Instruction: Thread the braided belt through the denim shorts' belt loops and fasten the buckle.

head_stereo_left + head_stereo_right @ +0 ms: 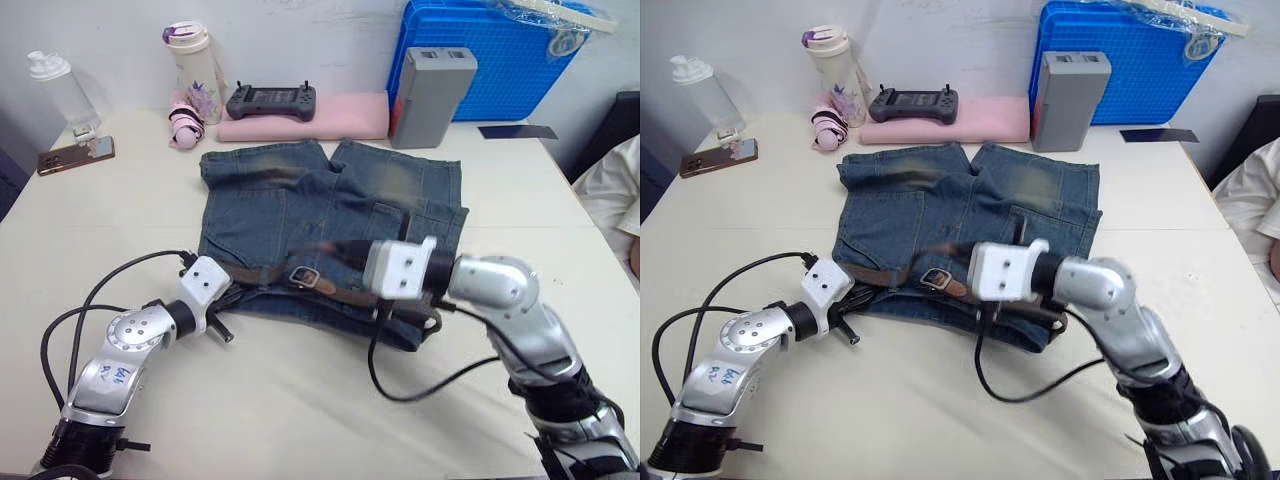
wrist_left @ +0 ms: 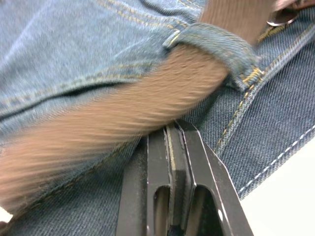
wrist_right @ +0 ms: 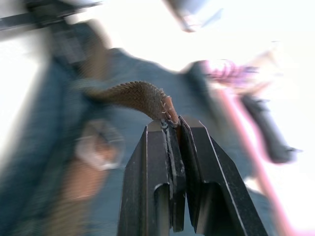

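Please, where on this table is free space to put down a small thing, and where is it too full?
Free: the table between both arms, in front of the denim shorts; also the strip between the phone and the shorts. Crowded: the far edge, with bottles, game controller, pink pad, grey box and blue crate.

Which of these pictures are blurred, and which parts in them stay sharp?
Right wrist view: heavy blur over the shorts and background; the gripper and the belt tip it pinches stay sharp. Left wrist view: the belt is smeared along its length, while the denim stitching, the belt loop and the shut gripper are clear. Both eye views are sharp, evenly lit, with soft shadows.
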Motion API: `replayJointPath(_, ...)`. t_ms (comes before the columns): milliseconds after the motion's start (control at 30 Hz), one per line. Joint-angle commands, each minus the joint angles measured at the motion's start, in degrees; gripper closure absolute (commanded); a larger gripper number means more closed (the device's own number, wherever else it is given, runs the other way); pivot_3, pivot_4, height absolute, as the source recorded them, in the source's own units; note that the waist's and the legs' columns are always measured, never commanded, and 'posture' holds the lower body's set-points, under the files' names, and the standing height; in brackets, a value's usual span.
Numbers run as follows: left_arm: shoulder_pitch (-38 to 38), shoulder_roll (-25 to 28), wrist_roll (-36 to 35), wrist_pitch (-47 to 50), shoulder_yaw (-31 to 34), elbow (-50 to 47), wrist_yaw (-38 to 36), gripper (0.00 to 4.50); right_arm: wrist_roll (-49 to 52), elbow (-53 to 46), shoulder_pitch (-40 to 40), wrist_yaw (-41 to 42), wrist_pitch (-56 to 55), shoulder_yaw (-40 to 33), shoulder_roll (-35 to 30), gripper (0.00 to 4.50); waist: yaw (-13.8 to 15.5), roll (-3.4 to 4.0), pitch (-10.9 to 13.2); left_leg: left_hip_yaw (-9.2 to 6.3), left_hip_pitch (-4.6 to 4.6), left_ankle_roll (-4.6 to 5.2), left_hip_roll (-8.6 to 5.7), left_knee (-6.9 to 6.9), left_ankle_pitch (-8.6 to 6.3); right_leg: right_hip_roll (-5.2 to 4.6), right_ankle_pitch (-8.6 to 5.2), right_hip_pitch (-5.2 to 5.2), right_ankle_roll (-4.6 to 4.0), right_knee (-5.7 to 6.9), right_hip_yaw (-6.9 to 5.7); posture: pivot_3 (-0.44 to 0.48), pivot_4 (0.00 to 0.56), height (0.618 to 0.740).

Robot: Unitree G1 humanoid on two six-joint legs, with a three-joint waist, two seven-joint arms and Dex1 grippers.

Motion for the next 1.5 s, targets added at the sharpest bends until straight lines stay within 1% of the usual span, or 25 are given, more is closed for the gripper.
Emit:
replayJointPath(33,1.19,0.27,1.54,-0.76,-1.18,1.12,-1.1,4.45,-0.28,1.73,-0.2,-1.52,-1.47,-1.01,-0.62,4.5,0.07,0.0,0.0,-0.01,-0.01,0.0,0.0,-0.03,0.0,0.0,0.0,0.0,0.0,-0.02,-0.01,0.0,0.15,0.725)
replayJointPath(100,0.56,0.51,0.37,-0.88,0.18,-0.15,-1.94,4.45,-0.48,2.09,0.0,-1.7,-2.14,-0.4,-0.62,4.5,0.03,0.02,0.02,0.0,-0.07,0.03,-0.02,-0.07,-0.01,-0.01,0.0,-0.03,0.0,-0.08,-0.01,0.0,0.15,0.725)
replayJointPath(200,-0.25,1.37,-2.67,-0.2,2.83,-1.75,-4.74,3.53,-0.46,2.17,0.12,-2.03,-2.62,0.78,-0.08,4.5,-0.02,0.03,0.03,0.02,-0.16,0.06,-0.02,-0.07,-0.01,-0.01,0.0,-0.08,0.0,-0.09,-0.02,0.0,0.15,0.725)
replayJointPath(267,-0.99,2.68,-5.13,1.72,5.01,-3.05,-6.79,2.62,-0.79,2.3,0.16,-2.27,-3.13,1.68,0.19,4.5,-0.05,0.03,0.04,0.02,-0.18,0.06,-0.02,-0.07,-0.01,0.0,0.0,-0.09,0.0,-0.07,-0.05,0.0,0.15,0.725)
replayJointPath(300,-1.3,3.22,-5.98,2.53,5.7,-3.46,-7.42,2.23,-0.87,2.36,0.16,-2.35,-3.27,1.97,0.25,4.5,-0.13,0.03,0.05,0.02,-0.19,0.06,-0.02,-0.07,-0.01,0.0,0.0,-0.09,0.0,-0.07,-0.05,0.0,0.15,0.725)
replayJointPath(333,-2.42,4.1,-12.67,7.05,9.23,-5.38,-9.94,1.71,-1.26,2.61,0.14,-2.51,-3.57,2.55,0.3,4.5,-0.15,0.03,0.07,0.02,-0.21,0.06,-0.02,-0.07,0.0,0.0,0.0,-0.09,0.0,-0.07,-0.05,0.0,0.15,0.725)
replayJointPath(367,-3.58,4.77,-19.35,11.64,12.62,-7.09,-11.91,1.32,-1.55,2.85,0.17,-2.71,-3.77,3.06,0.38,4.5,-0.15,-0.01,0.1,0.02,-0.22,0.06,-0.02,-0.07,0.0,0.0,0.0,-0.1,0.0,-0.08,-0.06,0.0,0.15,0.725)
replayJointPath(433,-5.48,5.83,-29.93,18.73,17.81,-9.44,-14.23,1.32,-2.12,3.25,0.22,-2.95,-4.12,3.82,0.52,4.5,-0.14,-0.06,0.15,0.0,-0.25,0.06,-0.01,-0.04,0.0,0.01,0.0,-0.12,0.0,-0.07,-0.07,0.0,0.15,0.725)
replayJointPath(467,-6.16,6.25,-33.33,21.08,19.4,-10.03,-14.44,1.32,-2.34,3.4,0.25,-2.99,-4.25,4.04,0.59,4.5,-0.16,-0.08,0.16,0.0,-0.26,0.06,-0.01,-0.03,0.0,0.01,0.0,-0.12,0.0,-0.07,-0.07,0.0,0.15,0.725)
replayJointPath(533,-8.62,5.51,-41.48,26.21,22.89,-9.74,-12.54,1.32,-2.92,3.9,0.23,-3.06,-4.81,4.73,0.67,4.5,-0.14,-0.05,0.17,-0.01,-0.23,0.06,-0.01,-0.01,0.0,0.01,0.0,-0.08,0.01,-0.09,-0.08,0.0,0.15,0.725)
replayJointPath(567,-9.64,4.83,-43.73,27.71,23.88,-9.25,-11.05,1.32,-3.09,4.1,0.21,-3.06,-5.08,4.98,0.65,4.5,-0.14,-0.05,0.17,-0.01,-0.2,0.06,-0.02,0.0,0.0,0.0,0.0,-0.04,0.01,-0.09,-0.08,0.0,0.15,0.725)
replayJointPath(633,-11.35,3.55,-42.56,27.36,23.48,-8.22,-7.78,1.32,-3.32,4.45,0.12,-3.03,-5.65,5.34,0.64,4.5,-0.09,-0.05,0.17,-0.01,-0.2,0.06,-0.03,0.04,0.0,0.01,0.01,-0.03,0.02,-0.07,-0.09,0.0,0.15,0.725)
replayJointPath(700,-12.56,2.43,-35.52,22.52,19.22,-7.13,-5.36,1.32,-3.27,4.47,-0.09,-2.92,-5.97,5.44,0.8,4.5,-0.07,-0.05,0.17,-0.01,-0.2,0.06,-0.03,0.05,0.01,0.05,0.01,-0.02,0.03,0.0,-0.1,0.0,0.15,0.725)
replayJointPath(733,-12.87,2.1,-33.34,20.84,17.71,-6.78,-4.74,1.32,-3.24,4.44,-0.16,-2.88,-6.02,5.43,0.88,4.5,-0.05,-0.05,0.17,0.0,-0.2,0.05,-0.04,0.05,0.01,0.06,0.01,-0.02,0.03,0.02,-0.1,0.0,0.15,0.725)
replayJointPath(800,-13.23,1.18,-25.93,14.27,11.56,-4.73,-4.76,1.32,-2.95,4.08,-0.45,-2.71,-5.98,5.47,1.19,4.5,-0.03,-0.06,0.18,0.01,-0.2,0.04,-0.04,0.06,0.02,0.12,0.01,-0.02,0.03,0.03,-0.11,0.0,0.15,0.725)
replayJointPath(867,-13.42,0.39,-21.04,8.99,7.25,-2.73,-5.81,1.32,-2.84,3.81,-0.69,-2.6,-5.89,5.55,1.43,4.5,-0.02,-0.07,0.18,0.02,-0.19,0.03,-0.04,0.06,0.02,0.13,0.01,-0.03,0.03,0.04,-0.1,0.0,0.15,0.725)
replayJointPath(933,-14.02,-0.71,-17.66,4.71,3.94,-0.2,-7.16,1.32,-2.91,3.59,-0.91,-2.5,-5.76,5.68,1.64,4.5,-0.03,-0.06,0.18,0.03,-0.21,0.03,-0.02,0.06,0.03,0.16,0.01,-0.03,0.03,0.03,-0.1,0.0,0.15,0.725)
replayJointPath(1033,-15.34,-2.36,-14.9,0.89,1.52,3.5,-8.37,1.32,-3.08,3.35,-1.21,-2.39,-5.52,5.89,1.87,4.5,-0.07,-0.07,0.18,0.04,-0.22,0.02,0.0,0.06,0.03,0.19,0.01,-0.05,0.03,0.02,-0.1,0.0,0.15,0.725)
replayJointPath(1267,-18.97,-6.1,-13.13,-2.42,1.03,8.19,-8.43,1.32,-3.49,2.45,-1.51,-2.48,-4.61,6.52,2.33,4.5,0.01,-0.07,0.18,0.03,-0.25,0.0,0.02,0.11,0.04,0.19,0.01,-0.06,0.03,0.05,-0.1,0.0,0.15,0.725)
replayJointPath(1300,-19.02,-6.46,-13.24,-2.84,1.01,8.32,-8.86,1.83,-3.56,2.3,-1.42,-2.52,-4.5,6.65,2.38,4.5,-0.02,-0.07,0.18,0.03,-0.25,0.01,0.02,0.11,0.04,0.19,0.01,-0.05,0.04,0.05,-0.1,0.0,0.15,0.725)
replayJointPath(1333,-19.02,-6.71,-13.42,-3.23,0.91,8.29,-9.47,2.0,-3.61,2.21,-1.34,-2.53,-4.46,6.71,2.4,4.5,-0.07,-0.07,0.18,0.03,-0.25,0.0,0.02,0.11,0.04,0.19,0.01,-0.05,0.04,0.05,-0.1,0.0,0.15,0.725)
replayJointPath(1500,-18.91,-6.85,-12.02,-3.78,0.19,8.17,-10.01,4.16,-3.58,1.76,-1.16,-2.74,-3.92,7.03,2.55,4.5,-0.05,-0.07,0.18,0.03,-0.25,0.0,0.03,0.13,0.04,0.2,0.01,-0.06,0.04,0.07,-0.11,0.0,0.15,0.725)
